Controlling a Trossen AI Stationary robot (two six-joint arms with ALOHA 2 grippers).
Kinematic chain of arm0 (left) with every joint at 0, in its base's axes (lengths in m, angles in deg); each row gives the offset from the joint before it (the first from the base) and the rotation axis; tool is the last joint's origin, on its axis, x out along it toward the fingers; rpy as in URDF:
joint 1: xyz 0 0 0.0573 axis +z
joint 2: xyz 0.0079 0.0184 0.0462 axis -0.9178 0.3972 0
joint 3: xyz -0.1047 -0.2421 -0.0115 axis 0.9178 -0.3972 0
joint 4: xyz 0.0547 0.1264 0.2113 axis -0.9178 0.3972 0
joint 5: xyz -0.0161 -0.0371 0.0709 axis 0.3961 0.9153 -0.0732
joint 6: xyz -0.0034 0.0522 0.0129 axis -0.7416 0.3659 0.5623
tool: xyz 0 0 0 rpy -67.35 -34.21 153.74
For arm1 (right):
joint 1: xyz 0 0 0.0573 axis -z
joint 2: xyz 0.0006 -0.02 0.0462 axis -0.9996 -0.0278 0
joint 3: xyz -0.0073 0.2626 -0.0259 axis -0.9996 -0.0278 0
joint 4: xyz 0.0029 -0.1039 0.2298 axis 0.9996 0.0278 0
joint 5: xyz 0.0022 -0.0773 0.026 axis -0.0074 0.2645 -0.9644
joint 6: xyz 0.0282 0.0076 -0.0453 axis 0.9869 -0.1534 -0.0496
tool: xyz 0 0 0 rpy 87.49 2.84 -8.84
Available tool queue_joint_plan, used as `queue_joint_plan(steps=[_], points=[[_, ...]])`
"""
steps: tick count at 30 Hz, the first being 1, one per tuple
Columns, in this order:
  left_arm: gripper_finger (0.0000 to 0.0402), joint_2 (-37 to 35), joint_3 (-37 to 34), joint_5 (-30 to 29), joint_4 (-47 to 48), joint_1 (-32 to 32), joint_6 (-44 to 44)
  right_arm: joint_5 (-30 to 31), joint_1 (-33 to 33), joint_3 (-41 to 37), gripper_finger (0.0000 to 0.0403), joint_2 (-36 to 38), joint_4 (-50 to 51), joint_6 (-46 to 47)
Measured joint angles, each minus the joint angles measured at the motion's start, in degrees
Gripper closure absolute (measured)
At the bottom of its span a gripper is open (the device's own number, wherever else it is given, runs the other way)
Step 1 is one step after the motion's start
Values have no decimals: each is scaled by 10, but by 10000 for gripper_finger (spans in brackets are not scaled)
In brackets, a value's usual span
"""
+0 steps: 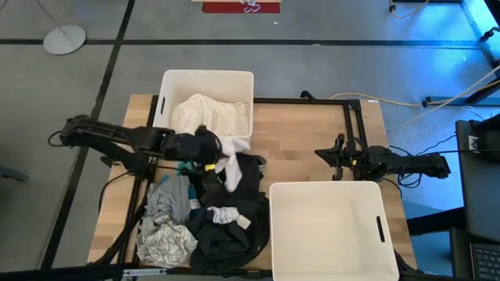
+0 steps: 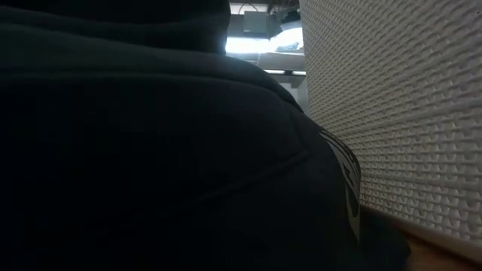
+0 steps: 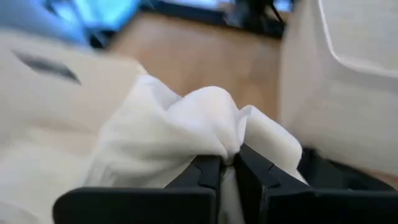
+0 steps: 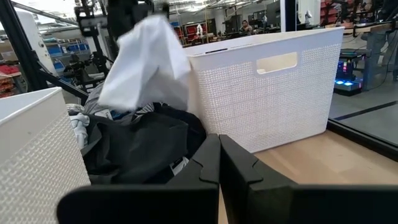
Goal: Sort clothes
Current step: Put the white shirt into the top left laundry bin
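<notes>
My left gripper [image 1: 211, 152] is shut on a white garment [image 1: 231, 164] over the far end of the clothes pile, just near of the far bin [image 1: 168, 82]. That bin holds a cream-white garment [image 1: 209, 115]. The pile [image 1: 205, 215] holds black, grey, teal and white-with-grey-print clothes lying on the table. The right wrist view shows the white garment [image 4: 149, 62] hanging over the black clothes [image 4: 137, 146]. My right gripper [image 1: 323, 154] is shut and empty over bare table, far of the near bin [image 1: 324, 191]. My left gripper pinches a bunched fold of the white garment [image 3: 219, 140] between its two fingers [image 3: 205, 171]; several layers show. The cloth hangs slack below the gripper [image 4: 146, 68], above the black clothes. I cannot tell whether its lower end touches them.
The near right bin's wall [image 2: 399, 113] and a black garment [image 2: 151, 150] fill the low view. Bare wooden table [image 1: 297, 133] lies between the two arms. The far bin's handle side [image 4: 277, 62] faces my right gripper.
</notes>
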Motion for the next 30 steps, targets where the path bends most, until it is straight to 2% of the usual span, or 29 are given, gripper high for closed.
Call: queue_joint_plan(steps=[8, 17, 23, 30], points=[[383, 0, 50, -109, -81, 40, 167, 0, 0, 0, 400, 0, 0, 0], [383, 0, 60, -165, -178, 131, 280, 0, 0, 0, 400, 0, -1, -1], [383, 0, 60, -167, -162, 222, 279, 0, 0, 0, 400, 0, -1, -1], [382, 0, 59, -166, -70, 316, 226, 0, 0, 0, 400, 0, -1, -1]])
